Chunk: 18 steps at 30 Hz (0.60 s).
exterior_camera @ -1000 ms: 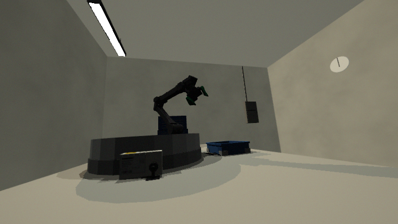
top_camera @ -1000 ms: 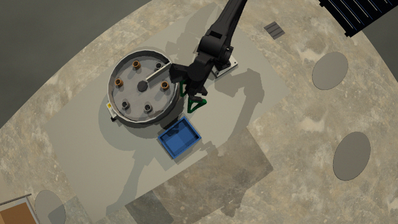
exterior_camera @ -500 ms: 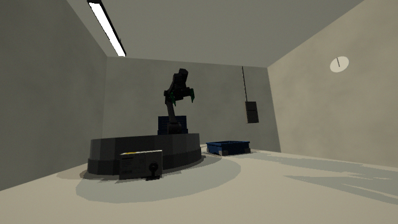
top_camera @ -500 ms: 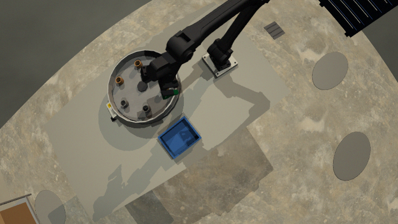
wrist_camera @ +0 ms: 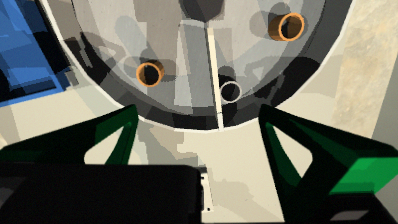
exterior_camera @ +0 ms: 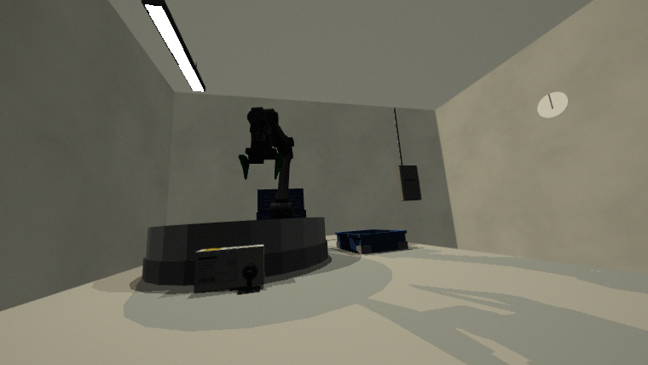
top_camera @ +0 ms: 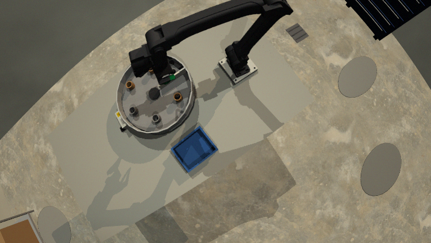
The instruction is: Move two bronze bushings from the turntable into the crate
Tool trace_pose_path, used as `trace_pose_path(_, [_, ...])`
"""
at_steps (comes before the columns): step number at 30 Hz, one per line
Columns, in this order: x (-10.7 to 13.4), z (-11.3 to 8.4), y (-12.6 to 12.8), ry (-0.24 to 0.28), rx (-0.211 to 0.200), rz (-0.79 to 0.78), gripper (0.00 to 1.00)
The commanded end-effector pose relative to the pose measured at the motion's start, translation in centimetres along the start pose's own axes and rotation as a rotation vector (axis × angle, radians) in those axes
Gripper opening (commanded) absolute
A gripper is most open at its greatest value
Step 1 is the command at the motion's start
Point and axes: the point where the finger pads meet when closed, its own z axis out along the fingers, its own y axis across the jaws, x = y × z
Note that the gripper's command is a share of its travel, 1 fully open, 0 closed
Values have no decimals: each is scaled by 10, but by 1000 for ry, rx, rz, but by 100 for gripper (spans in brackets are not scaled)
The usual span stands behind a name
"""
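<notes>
The round grey turntable [top_camera: 143, 104] [exterior_camera: 235, 245] [wrist_camera: 100, 30] carries bronze and grey bushings. One bronze bushing [top_camera: 130, 84] stands at its left. A second bronze bushing [top_camera: 177, 95] [wrist_camera: 150, 73] stands on the side nearest the crate. A third bronze bushing [wrist_camera: 286, 27] shows in the wrist view, mostly under the arm from above. Two grey bushings [top_camera: 133, 110] [top_camera: 155, 117] stand at the front. Another grey bushing [wrist_camera: 230, 94] stands by the white divider bar [wrist_camera: 214, 65]. The blue crate [top_camera: 208, 139] [exterior_camera: 372, 239] [wrist_camera: 25, 60] is empty. My gripper [top_camera: 170, 78] [exterior_camera: 260, 168] [wrist_camera: 198, 111] is open and empty, high above the turntable's back edge.
A control box [top_camera: 119, 117] [exterior_camera: 228, 267] with a yellow label sits against the turntable's outer wall. The arm's base plate [top_camera: 238, 70] is to the right of the turntable. A dark blue rack [top_camera: 389, 15] stands far off. A black panel [exterior_camera: 409, 182] hangs behind the crate.
</notes>
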Motion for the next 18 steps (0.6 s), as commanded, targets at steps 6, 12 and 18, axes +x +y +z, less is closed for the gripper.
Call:
trace_pose_path(6, [-5, -10, -69, 133, -32, -134, 100])
trace_pose_path(12, [-1, -8, -80, 164, -49, -155, 100])
trace_pose_path(18, [0, -19, -80, 138, -37, -155, 100])
